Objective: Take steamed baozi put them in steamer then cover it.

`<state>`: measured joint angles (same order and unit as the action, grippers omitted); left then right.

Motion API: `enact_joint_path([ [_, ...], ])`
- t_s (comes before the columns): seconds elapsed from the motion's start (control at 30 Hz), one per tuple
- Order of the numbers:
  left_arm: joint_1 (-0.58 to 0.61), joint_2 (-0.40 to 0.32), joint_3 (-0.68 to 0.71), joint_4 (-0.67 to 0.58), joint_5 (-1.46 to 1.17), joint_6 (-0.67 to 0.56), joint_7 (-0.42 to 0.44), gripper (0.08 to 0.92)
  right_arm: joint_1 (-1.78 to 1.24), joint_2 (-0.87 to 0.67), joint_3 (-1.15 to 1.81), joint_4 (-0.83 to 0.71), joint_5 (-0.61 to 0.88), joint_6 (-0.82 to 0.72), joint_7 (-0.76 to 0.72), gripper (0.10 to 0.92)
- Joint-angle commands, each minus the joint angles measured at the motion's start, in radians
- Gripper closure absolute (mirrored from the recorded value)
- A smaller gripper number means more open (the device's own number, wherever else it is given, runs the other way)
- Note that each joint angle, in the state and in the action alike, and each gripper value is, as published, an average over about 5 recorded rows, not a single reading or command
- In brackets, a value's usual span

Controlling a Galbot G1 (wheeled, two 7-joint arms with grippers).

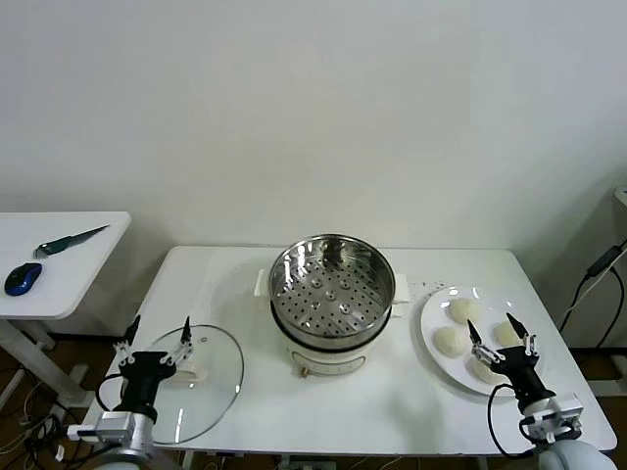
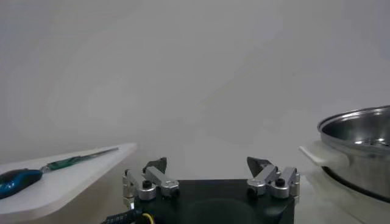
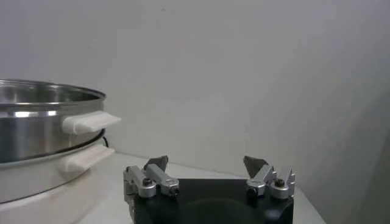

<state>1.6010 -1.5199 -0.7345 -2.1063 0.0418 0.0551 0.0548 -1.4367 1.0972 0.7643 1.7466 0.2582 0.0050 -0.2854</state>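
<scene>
The right gripper (image 1: 498,333) overlaps the nearest of the steamed baozi (image 1: 486,371), hiding part of it. In both wrist views the steamer (image 2: 359,146) is cut off by the picture's edge. The left gripper (image 1: 157,337) covers part of the cover (image 1: 208,377).

The right gripper (image 3: 207,164) sits low in the right wrist view, its two dark fingertips (image 3: 157,162) spread wide apart with nothing between them; silver finger mounts flank a black body below; beside it stands the steamer (image 3: 42,119), a shiny steel basket with a white side handle (image 3: 90,122), stacked on a white pot base (image 3: 46,176) with its own handle; both rest on a white table (image 3: 119,201); a plain pale wall (image 3: 244,73) fills the background.
</scene>
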Motion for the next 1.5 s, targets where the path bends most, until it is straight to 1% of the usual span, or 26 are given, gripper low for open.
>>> enact_joint_path([
  [0.03,0.0,0.004,0.0,-0.004,-0.001,0.003,-0.003,0.177,0.049,-0.07,0.01,-0.015,-0.043,-0.082,-0.058,0.203],
  [0.1,0.0,0.009,0.001,-0.004,-0.002,0.004,-0.005,0.177,0.1,-0.159,-0.01,-0.062,-0.088,-0.121,-0.16,0.203],
  [0.23,0.001,0.017,0.004,-0.005,-0.003,0.005,-0.009,0.177,0.279,-0.402,-0.135,-0.224,-0.151,-0.148,-0.456,0.203],
  [0.3,0.003,0.019,0.004,-0.006,-0.005,0.004,-0.01,0.177,0.383,-0.488,-0.223,-0.297,-0.201,-0.148,-0.586,0.203],
  [0.37,0.004,0.021,0.003,-0.005,-0.007,0.003,-0.011,0.177,0.521,-0.548,-0.348,-0.375,-0.287,-0.134,-0.692,0.203],
  [0.43,0.006,0.023,0.001,-0.004,-0.008,0.002,-0.013,0.177,0.661,-0.583,-0.495,-0.448,-0.375,-0.11,-0.766,0.203],
  [0.5,0.01,0.025,-0.002,-0.001,-0.007,0.0,-0.014,0.177,0.798,-0.601,-0.641,-0.506,-0.429,-0.092,-0.815,0.203],
  [0.6,0.014,0.028,-0.008,0.005,-0.006,-0.002,-0.017,0.177,1.01,-0.603,-0.861,-0.598,-0.474,-0.073,-0.862,0.203],
  [0.73,0.02,0.033,-0.018,0.008,-0.037,0.002,-0.017,0.177,1.235,-0.567,-1.107,-0.733,-0.509,-0.026,-0.893,0.203],
  [0.87,0.022,0.036,-0.028,0.008,-0.072,0.007,-0.015,0.177,1.367,-0.5,-1.241,-0.83,-0.543,0.005,-0.9,0.203],
  [1.17,0.02,0.046,-0.054,0.021,-0.087,0.011,-0.017,0.177,1.407,-0.3,-1.302,-0.949,-0.601,0.014,-0.896,0.203],
  [1.5,0.028,0.057,-0.079,0.032,-0.09,0.004,-0.015,0.177,1.416,-0.189,-1.303,-1.066,-0.612,0.029,-0.881,0.203],
])
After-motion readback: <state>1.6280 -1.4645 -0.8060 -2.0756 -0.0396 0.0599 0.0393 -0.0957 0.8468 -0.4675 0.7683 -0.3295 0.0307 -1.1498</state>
